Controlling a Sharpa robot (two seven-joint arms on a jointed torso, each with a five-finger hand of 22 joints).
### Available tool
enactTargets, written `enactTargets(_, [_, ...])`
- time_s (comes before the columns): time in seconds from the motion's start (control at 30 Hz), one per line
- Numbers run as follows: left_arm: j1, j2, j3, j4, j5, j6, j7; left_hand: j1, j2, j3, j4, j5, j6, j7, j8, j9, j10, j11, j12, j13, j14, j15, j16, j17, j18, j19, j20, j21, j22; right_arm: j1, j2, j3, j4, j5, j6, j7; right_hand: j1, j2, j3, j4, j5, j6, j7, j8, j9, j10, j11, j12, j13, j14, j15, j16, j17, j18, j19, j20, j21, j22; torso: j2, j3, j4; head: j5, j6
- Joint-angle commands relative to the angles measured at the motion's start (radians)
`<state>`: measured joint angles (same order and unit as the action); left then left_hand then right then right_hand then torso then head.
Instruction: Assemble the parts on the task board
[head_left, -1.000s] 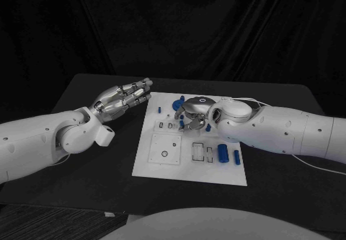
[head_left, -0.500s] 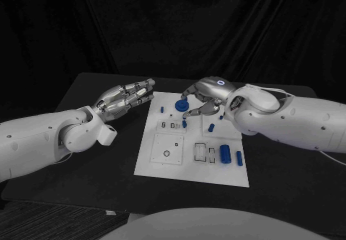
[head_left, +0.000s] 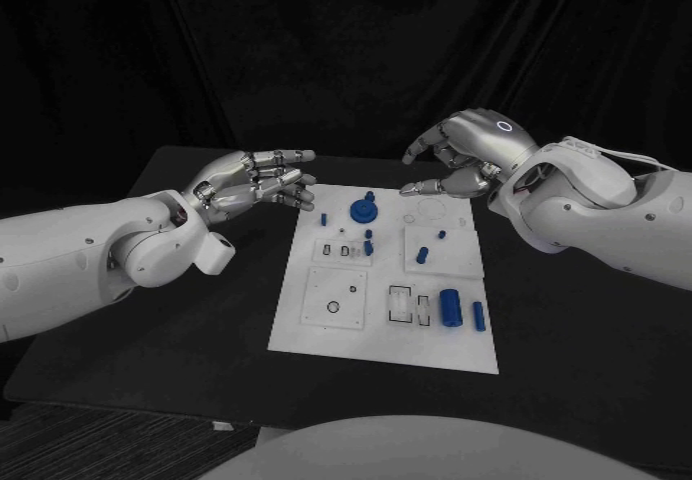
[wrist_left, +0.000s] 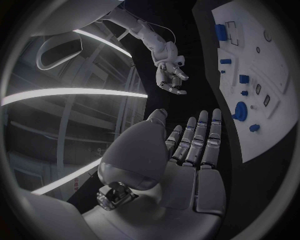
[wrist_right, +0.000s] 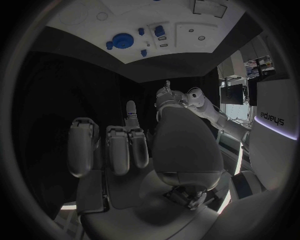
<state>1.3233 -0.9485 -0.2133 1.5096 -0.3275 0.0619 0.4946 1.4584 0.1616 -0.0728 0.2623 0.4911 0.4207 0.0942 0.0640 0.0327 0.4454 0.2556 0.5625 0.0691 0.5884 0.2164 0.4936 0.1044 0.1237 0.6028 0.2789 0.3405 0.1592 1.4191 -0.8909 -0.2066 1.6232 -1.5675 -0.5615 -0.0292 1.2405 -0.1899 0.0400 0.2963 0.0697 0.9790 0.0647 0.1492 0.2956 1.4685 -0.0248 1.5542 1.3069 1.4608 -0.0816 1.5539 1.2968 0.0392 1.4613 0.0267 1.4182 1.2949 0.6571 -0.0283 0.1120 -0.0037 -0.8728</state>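
While both silver hands hover empty — left hand (head_left: 248, 184) fingers spread, right hand (head_left: 464, 152) loosely curled — above the white rectangular task board (head_left: 387, 345), a blue round part (head_left: 364, 211) lies upper centre; judged between placements, next picking another part.

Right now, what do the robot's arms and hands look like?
Both arms are thick, smooth and white, with rounded shells and small dark dots like screw heads. The left hand and right hand are shiny silver metal with many jointed fingers. The right hand has a little glowing ring on its back, and a thin white cable loops along the right arm near the wrist.
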Motion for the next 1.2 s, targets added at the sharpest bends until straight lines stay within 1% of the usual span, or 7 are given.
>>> enactTargets(0.03, [0.026,0.008,0.002,0.003,-0.115,-0.036,-0.101,-0.012,-0.019,-0.017,0.023,-0.027,0.024,-0.001,0.02,0.018,0.027,-0.001,0.033,0.014,0.031,-0.004,0.038,0.006,0.016,0.031,-0.002,0.014,0.01,0.003,-0.008,0.001,0.005,-0.005,-0.048,-0.022,0.0,0.035,0.013,-0.001,0.021,0.005,0.003,0.013,0.011,0.102,0.003,0.017,0.264,0.11,-0.003,0.017,0.274,-0.008,0.053,0.0,0.03,0.236,0.002,0.0016,-0.0051,0.009,0.0])
enactTargets(0.3, [0.086,0.046,0.002,-0.043,-0.537,0.018,-0.23,-0.085,-0.01,-0.078,0.027,-0.196,0.232,0.023,0.073,0.033,0.387,-0.116,0.159,0.055,0.342,-0.122,0.266,0.071,0.062,0.318,-0.07,0.124,0.048,-0.006,-0.018,0.0,-0.005,-0.005,-0.035,-0.033,-0.027,0.078,0.031,-0.003,0.106,0.018,0.004,0.015,0.012,0.102,0.005,0.017,0.264,0.11,0.0,0.017,0.274,-0.008,0.052,0.004,0.03,0.235,0.005,0.0101,-0.0106,0.006,0.0])
enactTargets(0.43, [0.101,0.081,0.002,-0.076,-0.691,0.091,-0.316,-0.124,-0.01,-0.111,0.028,-0.315,0.383,0.031,0.117,0.05,0.568,-0.201,0.317,0.174,0.508,-0.197,0.434,0.179,0.056,0.461,-0.147,0.22,0.1,-0.021,-0.019,0.0,-0.013,-0.005,-0.026,-0.034,-0.027,0.085,0.034,-0.004,0.117,0.019,0.005,0.014,0.012,0.102,0.006,0.017,0.264,0.11,0.001,0.017,0.274,-0.008,0.052,0.004,0.03,0.235,0.015,0.0337,-0.0303,0.013,0.0])
enactTargets(0.47, [0.104,0.089,0.002,-0.081,-0.71,0.111,-0.34,-0.125,-0.01,-0.112,0.026,-0.335,0.409,0.028,0.127,0.054,0.62,-0.21,0.403,0.27,0.553,-0.213,0.512,0.263,0.056,0.48,-0.16,0.246,0.117,-0.024,-0.02,0.0,-0.014,-0.004,-0.025,-0.034,-0.027,0.088,0.035,-0.005,0.122,0.019,0.005,0.014,0.012,0.102,0.006,0.017,0.264,0.11,0.002,0.017,0.274,-0.008,0.052,0.005,0.031,0.235,0.016,0.0366,-0.0321,0.011,0.0])
enactTargets(0.5, [0.107,0.1,0.002,-0.087,-0.729,0.133,-0.369,-0.138,-0.023,-0.124,0.016,-0.351,0.472,0.005,0.145,0.064,0.924,-0.206,0.827,1.019,0.824,-0.238,0.926,1.002,0.043,0.552,-0.186,0.382,0.206,-0.029,-0.021,0.0,-0.015,-0.004,-0.022,-0.036,-0.028,0.091,0.036,-0.005,0.131,0.02,0.006,0.013,0.011,0.102,0.007,0.017,0.264,0.11,0.002,0.017,0.274,-0.008,0.052,0.005,0.031,0.235,0.018,0.0407,-0.0347,0.012,0.0])
enactTargets(0.6, [0.117,0.135,0.002,-0.101,-0.76,0.176,-0.423,-0.191,-0.002,-0.131,0.024,-0.355,0.548,0.021,0.166,0.078,1.125,-0.214,1.008,1.502,0.982,-0.23,1.077,1.466,-0.025,0.665,-0.2,0.797,0.728,-0.041,-0.025,0.0,-0.019,-0.004,-0.007,-0.039,-0.025,0.097,0.039,-0.006,0.148,0.02,0.006,0.012,0.011,0.102,0.007,0.017,0.264,0.11,0.002,0.017,0.274,-0.008,0.052,0.006,0.03,0.235,0.021,0.0455,-0.0384,0.015,0.0])
enactTargets(1.2, [0.131,0.409,0.003,-0.214,-0.792,0.372,-0.769,-0.295,0.013,-0.138,0.017,-0.291,0.647,-0.012,0.194,0.19,1.125,-0.244,1.008,1.502,0.982,-0.251,1.077,1.466,-0.092,0.87,-0.199,1.179,1.292,-0.078,-0.05,0.0,-0.008,-0.003,0.038,-0.049,-0.021,0.109,0.044,-0.008,0.176,0.03,0.007,0.013,0.011,0.102,0.011,0.017,0.264,0.11,0.006,0.017,0.274,-0.007,0.05,0.008,0.026,0.234,0.017,0.0872,-0.0876,0.057,0.0])
